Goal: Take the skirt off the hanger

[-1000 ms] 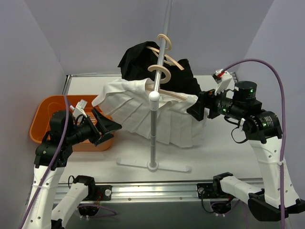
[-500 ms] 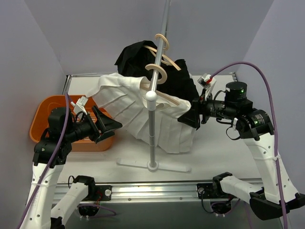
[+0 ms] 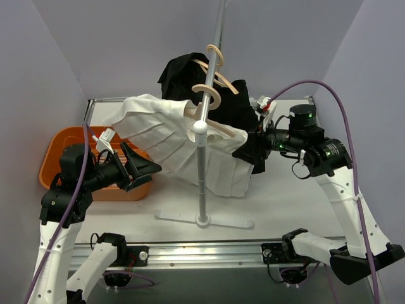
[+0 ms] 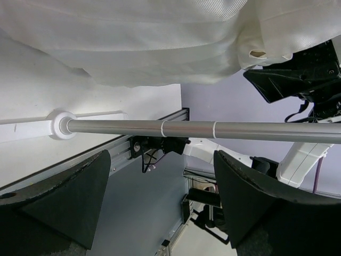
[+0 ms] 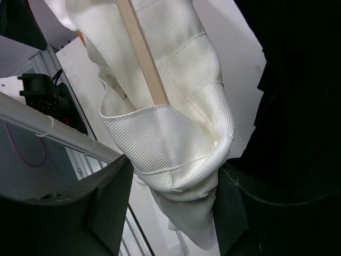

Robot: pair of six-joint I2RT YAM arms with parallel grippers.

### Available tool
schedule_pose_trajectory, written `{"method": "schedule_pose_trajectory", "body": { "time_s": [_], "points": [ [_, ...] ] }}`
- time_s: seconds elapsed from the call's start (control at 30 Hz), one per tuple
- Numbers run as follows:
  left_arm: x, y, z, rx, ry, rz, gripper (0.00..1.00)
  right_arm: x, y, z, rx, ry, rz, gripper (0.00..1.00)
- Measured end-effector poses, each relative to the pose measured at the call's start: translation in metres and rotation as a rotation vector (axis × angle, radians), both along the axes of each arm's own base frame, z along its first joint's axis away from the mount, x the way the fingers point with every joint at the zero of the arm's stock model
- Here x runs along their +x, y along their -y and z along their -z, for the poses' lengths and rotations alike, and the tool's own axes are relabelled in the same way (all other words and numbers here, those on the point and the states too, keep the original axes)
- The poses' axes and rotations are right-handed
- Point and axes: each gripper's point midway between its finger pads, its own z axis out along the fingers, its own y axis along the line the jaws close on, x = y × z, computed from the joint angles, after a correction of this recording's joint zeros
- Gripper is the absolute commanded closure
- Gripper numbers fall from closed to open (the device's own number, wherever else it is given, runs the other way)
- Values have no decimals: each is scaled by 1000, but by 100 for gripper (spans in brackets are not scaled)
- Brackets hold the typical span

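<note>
A white pleated skirt (image 3: 171,136) hangs on a wooden hanger (image 3: 215,126) hooked on the metal rack pole (image 3: 201,171). My right gripper (image 3: 248,152) is at the skirt's right waistband end. In the right wrist view its jaws (image 5: 170,208) stand wide, with the waistband corner (image 5: 176,138) and the hanger's end (image 5: 144,58) between them; the cloth fills the gap. My left gripper (image 3: 143,168) is open and empty, low at the skirt's left side. In the left wrist view (image 4: 162,208) the skirt's hem (image 4: 133,48) hangs above the fingers, apart from them.
A black garment (image 3: 183,76) hangs on a second wooden hanger behind the skirt, and shows close to my right fingers (image 5: 298,80). An orange bin (image 3: 54,152) sits at the left by my left arm. The rack's white base (image 3: 209,220) lies at the table's front.
My right gripper has moved left onto the skirt's right end, and the skirt and hanger have swung left with it. The left gripper has barely moved.
</note>
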Motion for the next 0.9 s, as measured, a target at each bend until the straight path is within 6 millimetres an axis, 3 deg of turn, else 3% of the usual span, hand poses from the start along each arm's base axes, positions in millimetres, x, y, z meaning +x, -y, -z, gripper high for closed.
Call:
{"method": "schedule_pose_trajectory", "body": {
  "time_s": [0.13, 0.27, 0.37, 0.73, 0.9],
  "points": [
    [-3, 0, -3, -4, -2, -2, 13, 10, -2, 6, -20, 26, 6, 62],
    [-4, 0, -7, -9, -1, -4, 15, 18, -5, 12, -32, 23, 5, 89],
    [-4, 0, -10, -16, -4, -8, 16, 19, -10, 14, -36, 29, -17, 100],
    [-1, 0, -18, -24, -1, -12, 17, 20, -8, 11, -47, 53, 10, 100],
    [2, 1, -18, -33, -21, -19, 35, 9, -5, 7, -57, 79, -7, 100]
  ]
}}
